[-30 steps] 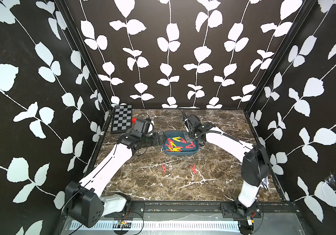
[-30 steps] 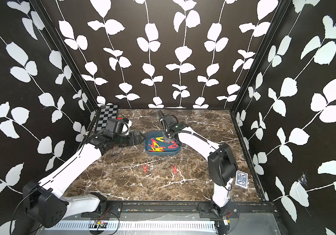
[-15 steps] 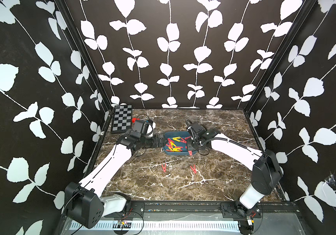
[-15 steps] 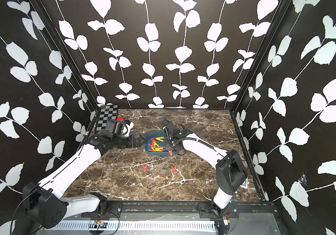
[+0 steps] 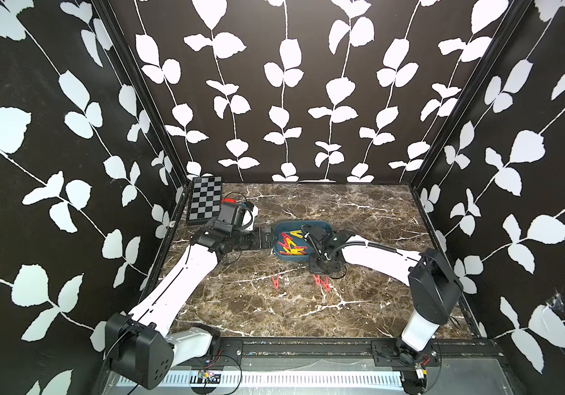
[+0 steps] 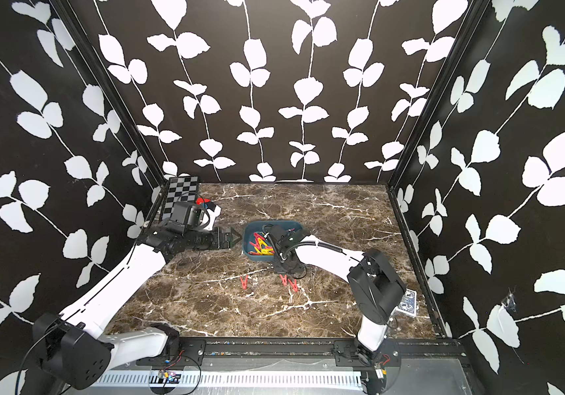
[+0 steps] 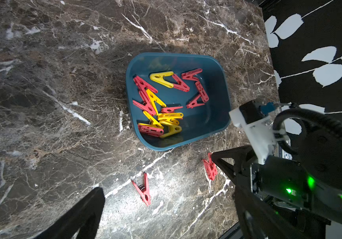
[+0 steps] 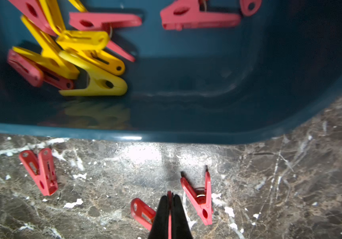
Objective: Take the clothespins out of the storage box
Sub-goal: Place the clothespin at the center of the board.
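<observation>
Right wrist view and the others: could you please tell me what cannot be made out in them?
- Right wrist view: the red clothespin in the shut right end effector is mostly hidden by it; contact with the table cannot be told.
- Both top views: the right arm covers the storage box's right end.
- A top view: the small red object half behind the left arm is too small to identify.

No legible text, label, brand, number or sign on anything in any view
</observation>
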`<control>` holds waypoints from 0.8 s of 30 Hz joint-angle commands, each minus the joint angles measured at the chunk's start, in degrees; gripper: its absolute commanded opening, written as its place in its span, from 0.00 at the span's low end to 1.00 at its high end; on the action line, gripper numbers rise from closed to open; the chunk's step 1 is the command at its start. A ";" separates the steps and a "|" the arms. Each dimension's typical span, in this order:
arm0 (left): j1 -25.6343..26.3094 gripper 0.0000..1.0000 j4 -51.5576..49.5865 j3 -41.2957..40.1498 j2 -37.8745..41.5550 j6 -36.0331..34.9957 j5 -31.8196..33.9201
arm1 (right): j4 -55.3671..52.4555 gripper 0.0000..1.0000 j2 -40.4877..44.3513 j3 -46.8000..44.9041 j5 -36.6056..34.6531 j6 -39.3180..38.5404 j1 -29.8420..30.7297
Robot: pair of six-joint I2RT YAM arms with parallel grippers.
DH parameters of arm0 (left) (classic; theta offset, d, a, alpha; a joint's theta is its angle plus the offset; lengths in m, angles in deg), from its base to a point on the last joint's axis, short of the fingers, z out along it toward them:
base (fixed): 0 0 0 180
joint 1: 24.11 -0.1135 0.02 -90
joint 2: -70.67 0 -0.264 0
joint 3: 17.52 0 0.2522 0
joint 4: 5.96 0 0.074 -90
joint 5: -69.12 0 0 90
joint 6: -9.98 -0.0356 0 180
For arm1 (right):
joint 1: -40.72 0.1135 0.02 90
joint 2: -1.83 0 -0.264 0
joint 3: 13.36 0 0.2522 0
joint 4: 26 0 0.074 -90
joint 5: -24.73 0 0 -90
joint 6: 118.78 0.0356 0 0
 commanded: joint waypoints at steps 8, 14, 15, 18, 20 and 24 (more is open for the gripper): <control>-0.33 0.99 -0.59 -1.42 1.82 0.50 0.11 | 0.76 0.00 -3.63 -1.07 1.88 2.44 0.72; -0.51 0.99 -0.72 -1.60 1.77 0.47 0.20 | 0.53 0.16 -4.56 -0.74 1.90 2.44 0.81; -0.44 0.99 -0.67 -1.62 1.76 0.52 0.11 | 0.44 0.18 -4.65 -0.66 1.94 2.44 0.83; -0.44 0.99 -0.42 -1.71 1.65 0.73 -0.13 | 0.50 0.21 -4.58 -0.48 2.11 2.53 0.83; -0.46 0.99 -0.42 -1.71 1.58 0.82 -0.24 | 0.45 0.23 -4.30 -0.25 2.00 2.53 0.83; -0.50 0.99 -0.14 -1.71 1.50 0.93 -0.57 | -0.06 0.26 -2.55 0.39 1.58 2.62 0.81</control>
